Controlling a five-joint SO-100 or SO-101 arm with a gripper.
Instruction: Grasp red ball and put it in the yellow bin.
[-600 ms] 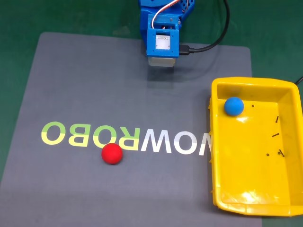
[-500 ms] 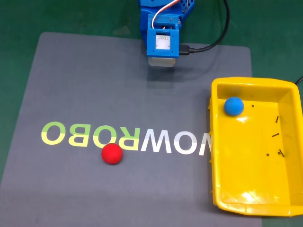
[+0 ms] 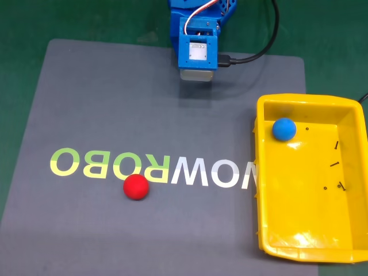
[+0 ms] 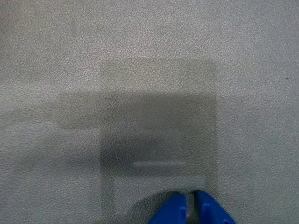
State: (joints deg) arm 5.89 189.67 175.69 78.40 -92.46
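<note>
Reach stage: the gripper (image 4: 190,208), fingertips pressed together above bare grey mat (image 3: 103,98), should spread wide before descending squarely over the red ball (image 3: 136,187), lying on the mat well left of the yellow bin (image 3: 261,190).

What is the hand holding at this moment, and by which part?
Nothing. In the wrist view the hand is shut over bare grey mat; the red ball lies free on the mat, far from it.
</note>
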